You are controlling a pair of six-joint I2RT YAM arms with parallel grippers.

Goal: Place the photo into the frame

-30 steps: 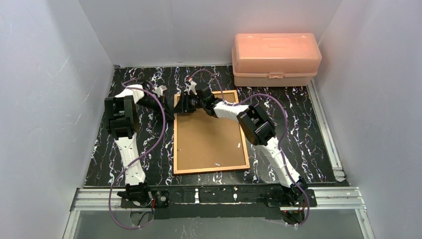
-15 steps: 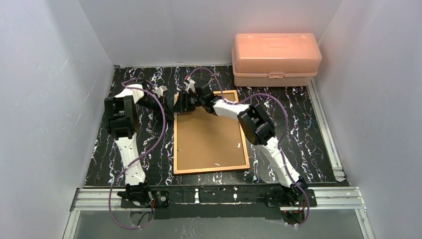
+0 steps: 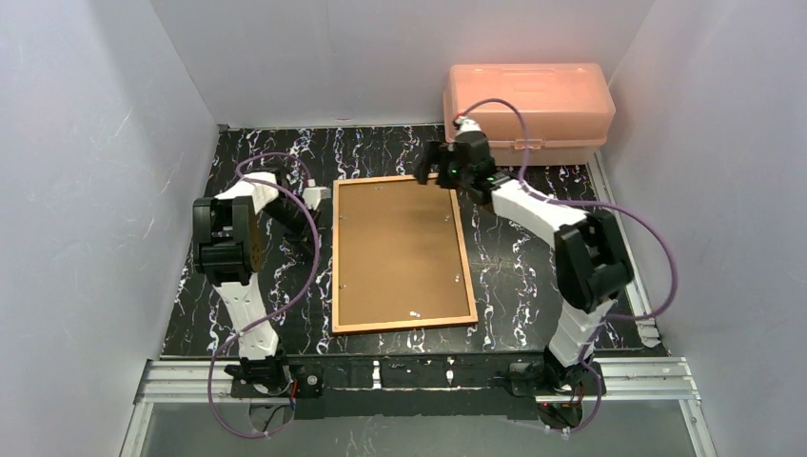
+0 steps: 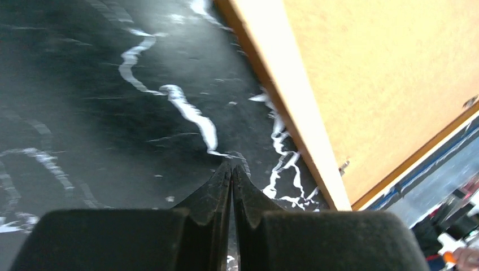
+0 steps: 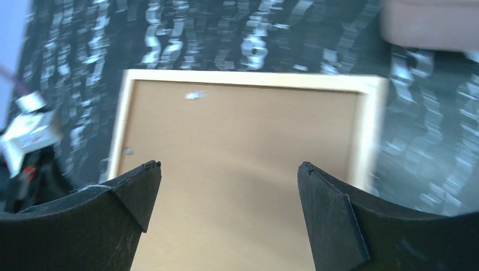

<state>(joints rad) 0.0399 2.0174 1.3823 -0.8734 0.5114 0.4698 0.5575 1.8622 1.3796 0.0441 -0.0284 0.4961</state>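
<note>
Two arms in view, one frame, no print to be seen.

Position: the frame lies flat, back side up, in the middle of the desk. A plain brown backing board fills its opening edge to edge. The photo shows in none of the three views. If it is in, it sits under the board; cannot tell.

Jaws: left jaws pressed together with nothing between them, low over the desk just beside the frame's left rail, about midway along it. Right jaws spread wide and empty, held above the far rail, between the board and the pink box.

Step, as I judge it: late in the job, the closing-up of the frame's back. A few small bright specks sit along the board's edges, probably retaining tabs; too small to tell if they are turned in.

Next move calls for: confirming the board is seated flush inside the rails, then pressing down at the edges with light, even force so the frame does not slide on the smooth desk.

Containers: the frame holds the backing board. The pink box has its lid down and latched; its walls are translucent, but no contents can be made out.
</note>
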